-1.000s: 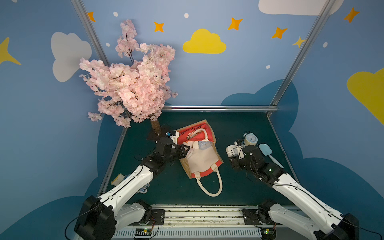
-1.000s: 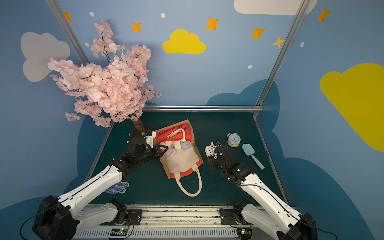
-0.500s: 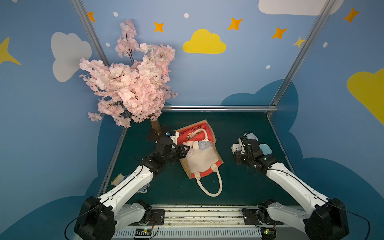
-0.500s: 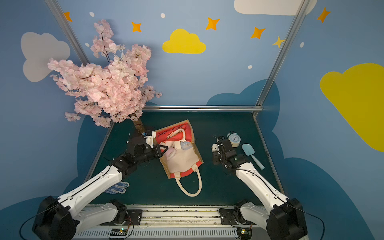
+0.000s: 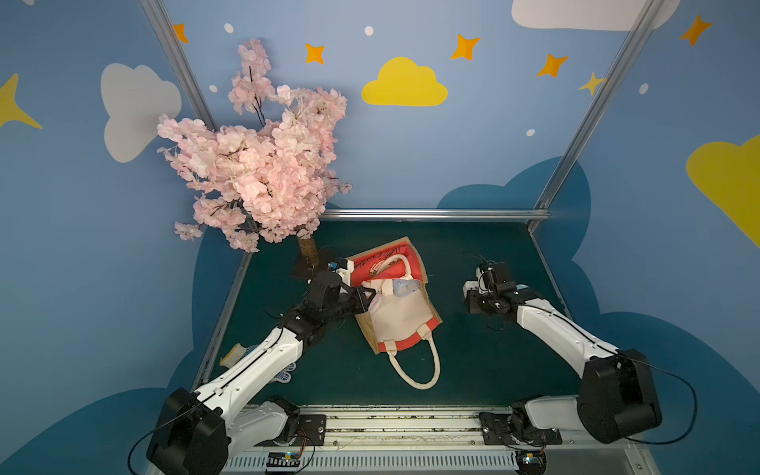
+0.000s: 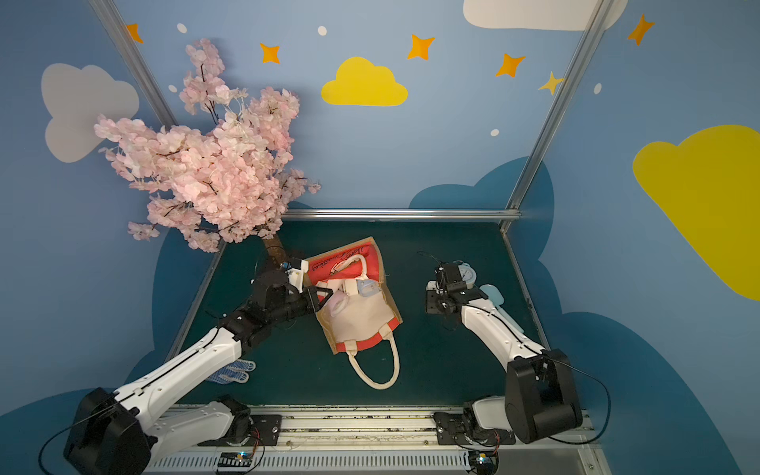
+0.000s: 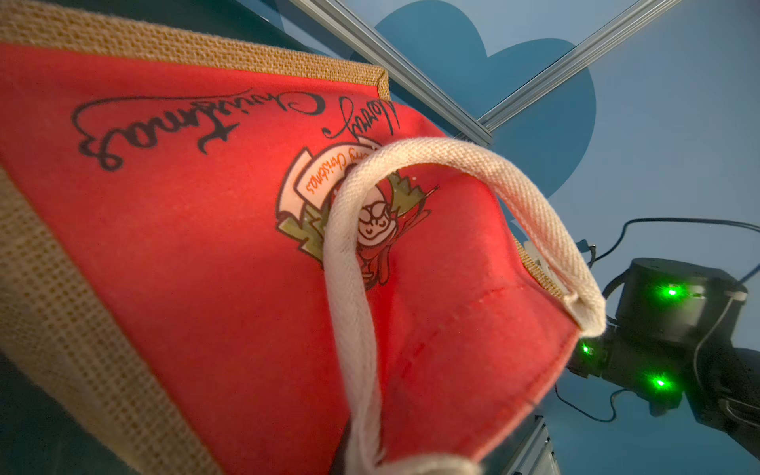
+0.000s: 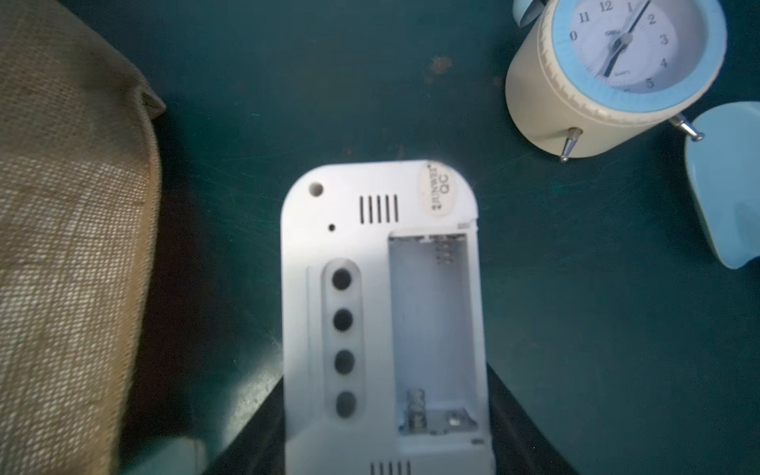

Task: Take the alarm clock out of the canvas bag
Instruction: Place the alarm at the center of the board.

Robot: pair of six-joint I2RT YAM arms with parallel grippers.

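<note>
Right arm (image 5: 551,325), elbow now further inward

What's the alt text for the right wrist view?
The right gripper holds a white plastic device, back toward the camera, battery compartment open and empty. Past it on the green table are a round blue-rimmed alarm clock and a light blue scoop; the jute bag fills one edge.

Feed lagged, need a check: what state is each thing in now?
canvas bag: on its side, mouth held open.
left gripper: shut on the canvas bag's rim.
right gripper: shut on white digital clock.
white digital clock: battery bay uncovered, empty.
round alarm clock: outside the bag.
</note>
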